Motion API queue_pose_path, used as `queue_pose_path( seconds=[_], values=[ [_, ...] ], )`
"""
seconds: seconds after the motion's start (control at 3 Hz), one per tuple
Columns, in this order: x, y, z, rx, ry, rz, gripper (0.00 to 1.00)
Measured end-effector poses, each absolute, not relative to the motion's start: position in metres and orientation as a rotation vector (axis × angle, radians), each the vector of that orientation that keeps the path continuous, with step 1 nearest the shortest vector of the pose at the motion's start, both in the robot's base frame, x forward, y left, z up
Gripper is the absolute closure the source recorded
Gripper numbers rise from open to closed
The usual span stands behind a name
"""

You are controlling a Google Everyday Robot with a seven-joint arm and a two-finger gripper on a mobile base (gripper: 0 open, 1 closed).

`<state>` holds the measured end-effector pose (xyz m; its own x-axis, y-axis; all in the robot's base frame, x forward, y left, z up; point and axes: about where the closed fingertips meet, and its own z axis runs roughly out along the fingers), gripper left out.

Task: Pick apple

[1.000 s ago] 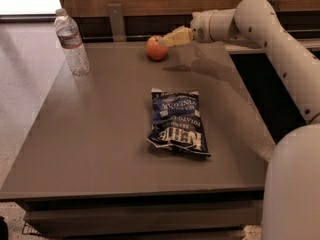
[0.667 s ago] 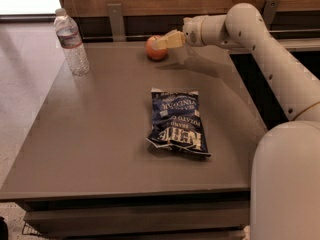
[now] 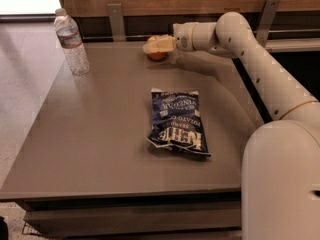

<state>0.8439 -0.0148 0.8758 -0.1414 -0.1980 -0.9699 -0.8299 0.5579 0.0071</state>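
The apple (image 3: 158, 56) is small and red-orange, and sits at the far edge of the grey table (image 3: 100, 134), near the middle of the back. My gripper (image 3: 153, 46) reaches in from the right at the end of the white arm (image 3: 260, 59). It is right at the apple and covers its middle, so only the top and lower part show. The apple still appears to rest on the table.
A dark blue chip bag (image 3: 178, 121) lies flat in the middle of the table. A clear water bottle (image 3: 71, 42) stands upright at the back left corner. A wooden wall with metal brackets (image 3: 116, 20) runs behind the table. My white base (image 3: 280, 184) fills the lower right.
My gripper has moved left from beside the apple to over it, now covering its middle. The apple, bag and bottle have not moved.
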Motion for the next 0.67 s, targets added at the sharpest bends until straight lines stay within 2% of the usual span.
queue_pose_path(
  seconds=[0.67],
  values=[
    [0.838, 0.008, 0.852, -0.831, 1.640, 0.773, 0.00]
  ],
)
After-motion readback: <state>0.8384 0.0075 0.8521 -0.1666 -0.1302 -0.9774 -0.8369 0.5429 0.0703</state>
